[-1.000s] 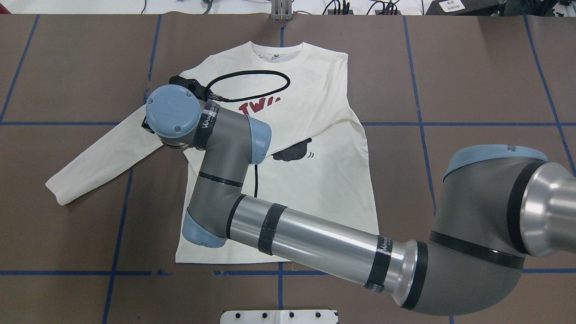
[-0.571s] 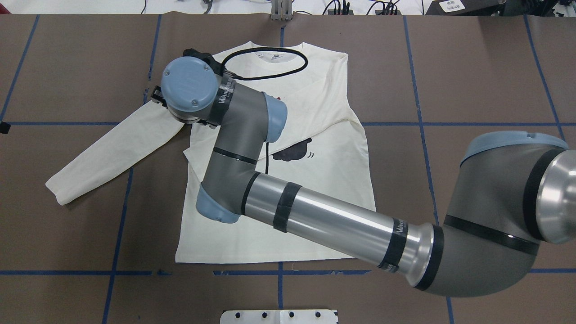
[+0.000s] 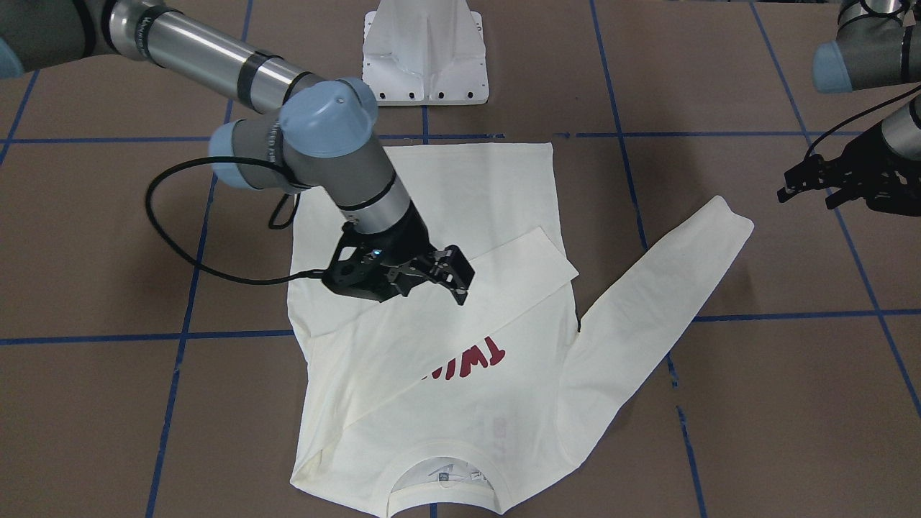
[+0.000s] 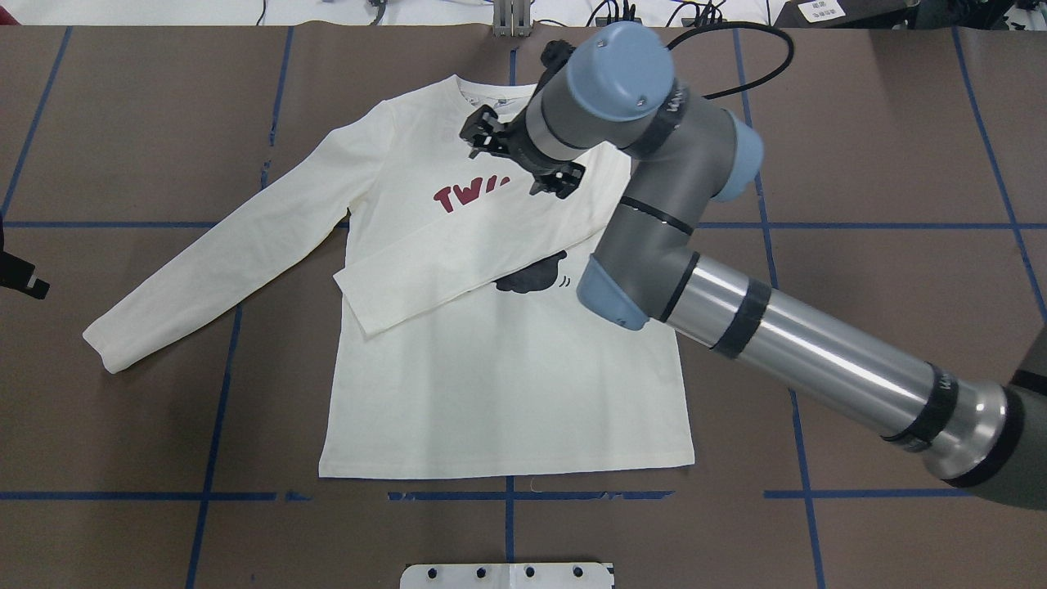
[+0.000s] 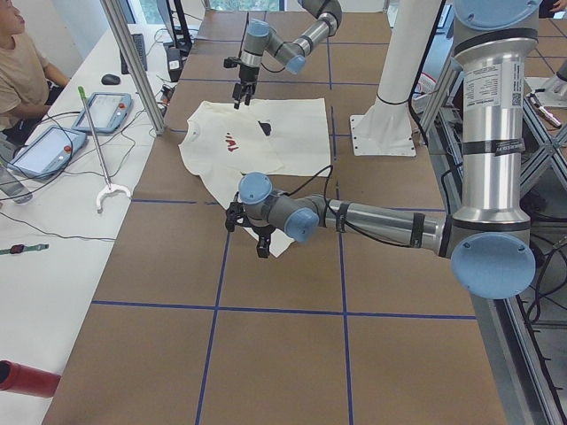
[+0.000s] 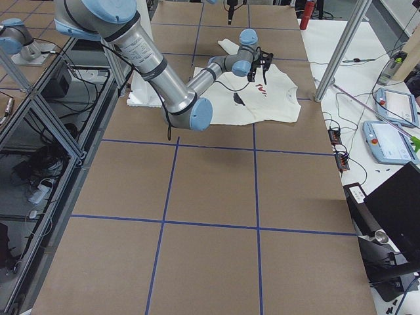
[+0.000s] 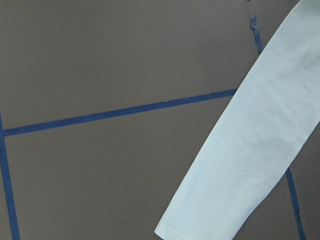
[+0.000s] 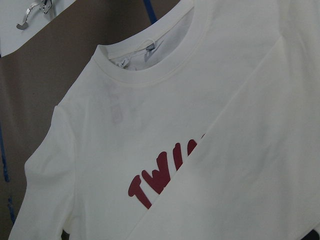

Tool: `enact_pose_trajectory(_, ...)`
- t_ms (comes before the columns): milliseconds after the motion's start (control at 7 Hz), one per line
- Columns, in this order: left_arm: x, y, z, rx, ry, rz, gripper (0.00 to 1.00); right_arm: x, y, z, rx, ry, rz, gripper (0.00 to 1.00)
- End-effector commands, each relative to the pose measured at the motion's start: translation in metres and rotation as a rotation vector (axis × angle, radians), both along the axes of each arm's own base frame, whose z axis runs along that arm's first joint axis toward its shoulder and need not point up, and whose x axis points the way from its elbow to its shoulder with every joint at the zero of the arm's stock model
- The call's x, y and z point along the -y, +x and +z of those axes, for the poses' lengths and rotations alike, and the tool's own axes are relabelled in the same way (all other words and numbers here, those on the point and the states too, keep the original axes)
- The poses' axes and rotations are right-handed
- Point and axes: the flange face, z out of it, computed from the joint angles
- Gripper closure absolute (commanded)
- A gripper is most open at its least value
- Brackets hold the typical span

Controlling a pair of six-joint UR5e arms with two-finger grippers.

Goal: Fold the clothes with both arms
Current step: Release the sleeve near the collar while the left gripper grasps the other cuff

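Brown table [image 4: 900,123]: left gripper [image 3: 806,194], cropped overhead, shows spread from front.

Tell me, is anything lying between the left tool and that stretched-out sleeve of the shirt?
Nothing visible does. The left tool hangs beside the outstretched sleeve, with only bare table and blue tape lines between them. The right tool is over the chest of the shirt, away from that gap.

Bright even overhead light, soft shadows, sharp focus
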Motion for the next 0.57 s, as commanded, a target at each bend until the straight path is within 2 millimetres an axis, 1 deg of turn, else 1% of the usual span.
enact_pose_trajectory(0, -0.016, 0.042, 0.006, -0.008, -0.081, 0.002, 0.03, 0.018, 0.049, 0.037, -0.037, 0.042, -0.001, 0.01)
enact_pose_trajectory(143, -0.02, 0.05, 0.009, -0.003, -0.096, 0.016, 0.05, 0.019, 0.049, 0.045, -0.048, 0.04, -0.001, 0.01)
enact_pose_trajectory(286, -0.019, 0.052, 0.016, 0.011, -0.095, 0.017, 0.05, 0.017, 0.048, 0.05, -0.049, 0.037, -0.004, 0.01)
enact_pose_trajectory(429, -0.013, 0.055, 0.018, 0.02, -0.085, 0.015, 0.05, 0.013, 0.044, 0.05, -0.051, 0.037, -0.009, 0.01)
